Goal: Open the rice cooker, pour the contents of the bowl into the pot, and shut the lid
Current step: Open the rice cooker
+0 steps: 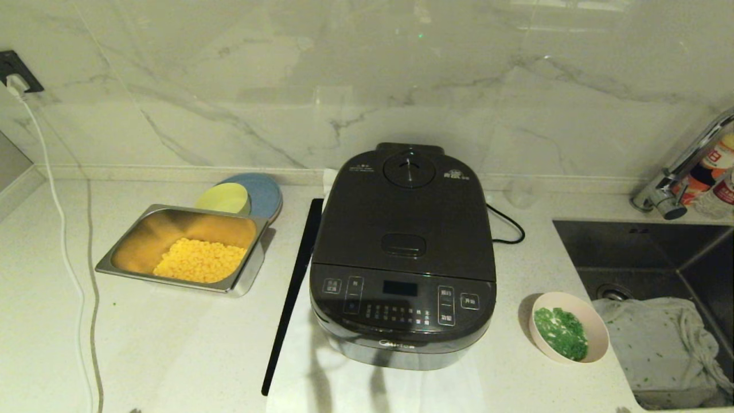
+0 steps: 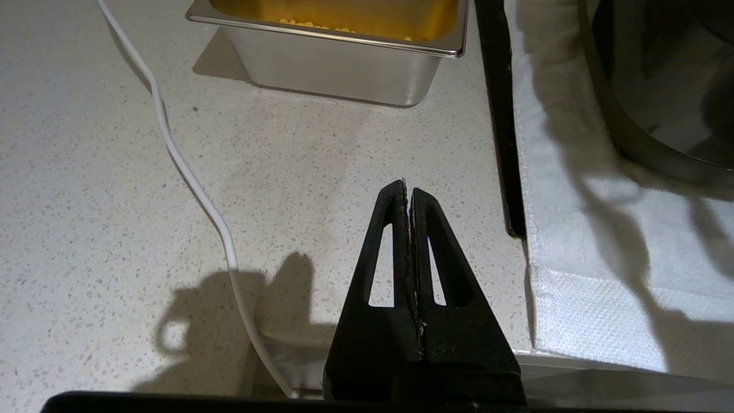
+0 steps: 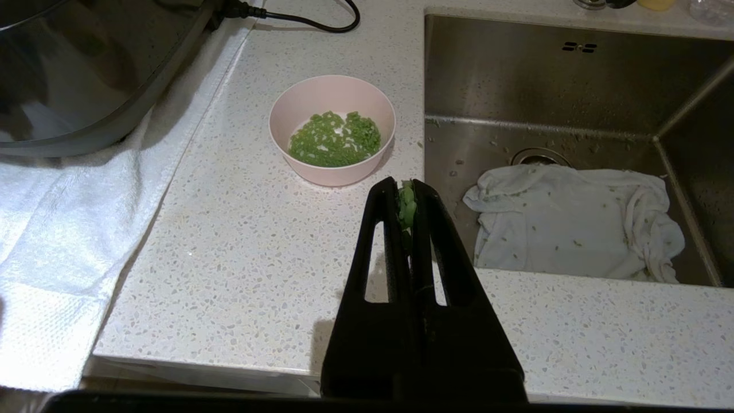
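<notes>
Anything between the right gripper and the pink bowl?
No. In the right wrist view only bare speckled counter lies between the shut right gripper and the bowl of green bits.

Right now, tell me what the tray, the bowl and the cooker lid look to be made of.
Tray: brushed stainless steel, judging by its silvery walls that mirror the yellow corn.
Bowl: smooth pale pink with a soft sheen, so probably plastic or glazed ceramic; the look leaves it open.
Cooker lid: dark grey, semi-matte, likely moulded plastic, perhaps coated metal.
</notes>
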Controlling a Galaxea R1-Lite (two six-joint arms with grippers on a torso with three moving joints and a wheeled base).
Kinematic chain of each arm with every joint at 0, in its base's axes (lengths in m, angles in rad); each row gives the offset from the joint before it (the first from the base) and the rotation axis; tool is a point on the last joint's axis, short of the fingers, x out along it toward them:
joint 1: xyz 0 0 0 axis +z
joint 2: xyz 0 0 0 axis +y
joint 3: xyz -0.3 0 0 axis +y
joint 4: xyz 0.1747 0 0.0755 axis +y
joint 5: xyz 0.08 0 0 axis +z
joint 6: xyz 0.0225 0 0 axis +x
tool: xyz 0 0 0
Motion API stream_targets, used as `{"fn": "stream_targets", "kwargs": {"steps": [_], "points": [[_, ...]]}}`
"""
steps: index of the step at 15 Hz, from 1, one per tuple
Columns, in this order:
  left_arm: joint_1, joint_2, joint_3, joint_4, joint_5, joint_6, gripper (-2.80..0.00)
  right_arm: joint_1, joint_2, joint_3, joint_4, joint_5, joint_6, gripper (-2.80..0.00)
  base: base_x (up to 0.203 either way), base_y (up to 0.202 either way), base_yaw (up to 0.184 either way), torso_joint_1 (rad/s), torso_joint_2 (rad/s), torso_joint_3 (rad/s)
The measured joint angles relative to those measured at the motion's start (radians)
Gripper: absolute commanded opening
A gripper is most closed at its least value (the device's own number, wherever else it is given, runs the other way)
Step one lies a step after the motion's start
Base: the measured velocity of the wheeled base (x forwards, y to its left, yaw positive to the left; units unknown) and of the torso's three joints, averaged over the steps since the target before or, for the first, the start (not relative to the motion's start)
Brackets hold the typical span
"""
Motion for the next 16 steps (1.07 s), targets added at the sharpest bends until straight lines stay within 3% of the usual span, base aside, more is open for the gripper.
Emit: {"fn": "stream_targets", "kwargs": {"steps": [16], "points": [[-0.001,0.0,-0.007,0.02,-0.001,0.016,-2.8,0.0,0.0,0.0,0.0,0.0,0.0,-2.8,0.0,0.0,0.0,0.0,0.0,0.0]]}}
